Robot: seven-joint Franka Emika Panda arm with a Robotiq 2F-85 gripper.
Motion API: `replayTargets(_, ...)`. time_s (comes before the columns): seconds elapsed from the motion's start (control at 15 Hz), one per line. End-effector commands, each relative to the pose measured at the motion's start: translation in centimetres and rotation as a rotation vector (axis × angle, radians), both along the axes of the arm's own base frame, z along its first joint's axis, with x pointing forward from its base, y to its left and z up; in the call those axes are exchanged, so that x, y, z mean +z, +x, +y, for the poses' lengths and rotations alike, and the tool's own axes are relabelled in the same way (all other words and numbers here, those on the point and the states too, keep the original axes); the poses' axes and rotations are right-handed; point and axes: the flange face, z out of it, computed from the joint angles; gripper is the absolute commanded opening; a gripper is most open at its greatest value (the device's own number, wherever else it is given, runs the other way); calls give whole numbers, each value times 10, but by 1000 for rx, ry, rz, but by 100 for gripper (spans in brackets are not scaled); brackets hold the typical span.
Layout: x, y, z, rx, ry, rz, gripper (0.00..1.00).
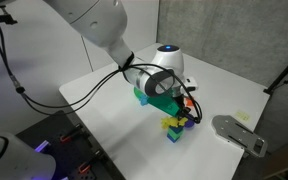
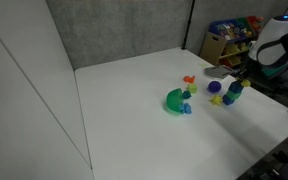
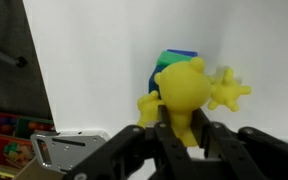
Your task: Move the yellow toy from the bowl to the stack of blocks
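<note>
Exterior view, left to right: green bowl on white counter; orange toy just behind bowl; stack of blocks further right; white arm reaching in above stack. Wrist view: claw clamped on yellow toy. Toy is out of bowl, right in front of stack's blue-green top. Cannot tell whether toy touches stack.

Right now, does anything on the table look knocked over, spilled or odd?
One thing stands out. The pincer holds the yellow toy by the stack of blocks, which stands upright. The green bowl lies tipped on its side on the table with small toys beside it, as if spilled out.
</note>
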Motion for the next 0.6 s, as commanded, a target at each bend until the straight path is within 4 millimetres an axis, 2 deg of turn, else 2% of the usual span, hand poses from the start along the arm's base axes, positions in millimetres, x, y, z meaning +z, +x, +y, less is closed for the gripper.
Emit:
replayTargets(0.0,-2,-3,-4,2,7,-27,9)
replayTargets(0.27,-8,-6,-6,4,5,-33,10)
replayTargets(0.33,-8,-6,-7,6,6,-34,52)
replayTargets(0.4,-7,-7,-7,6,9,-35,53)
replayTargets(0.53,-5,-7,-6,7,16,-37,66)
